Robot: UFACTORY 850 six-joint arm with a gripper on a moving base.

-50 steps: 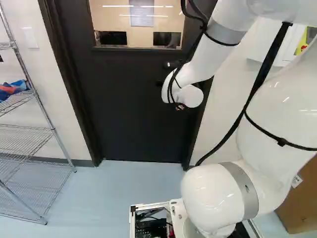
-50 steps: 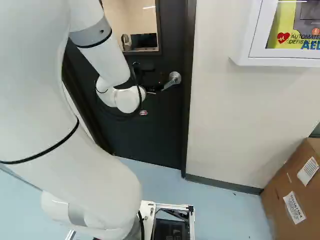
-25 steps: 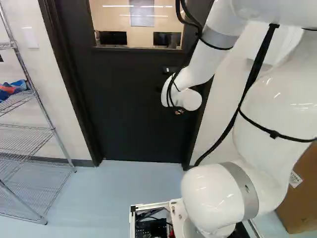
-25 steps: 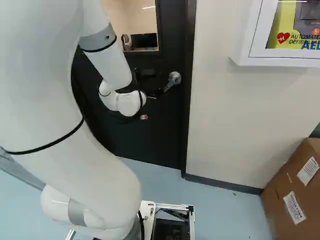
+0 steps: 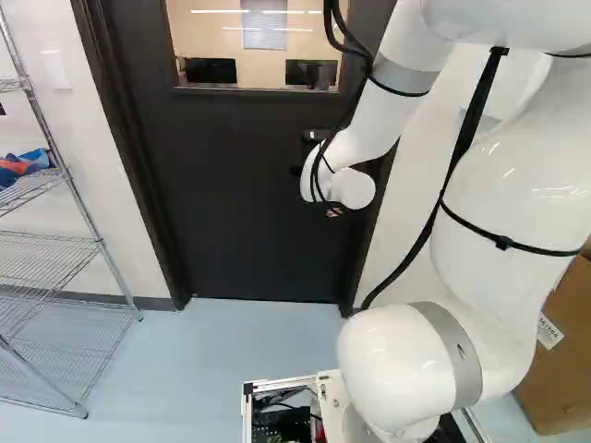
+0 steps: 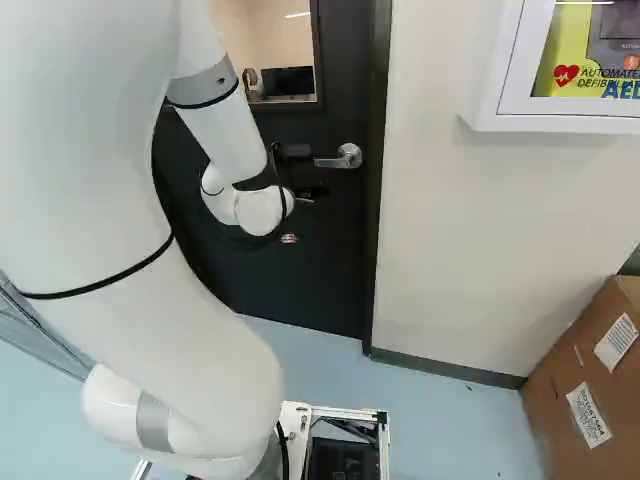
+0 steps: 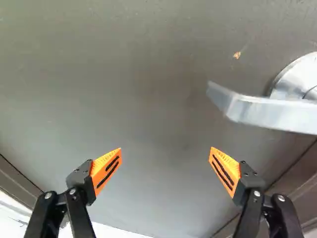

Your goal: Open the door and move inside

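Black door (image 5: 231, 203) observed closed. We locate its metal handle (image 6: 332, 162) below the window (image 5: 259, 46), near the door's edge, lever roughly level. We record the tool (image 6: 310, 192) as open, orange pads (image 7: 100, 168) spread wide. In the wrist view, the handle sits ahead of one fingertip, apart from both fingers. We log a wire shelf (image 5: 46, 258) at the left of the left base view.
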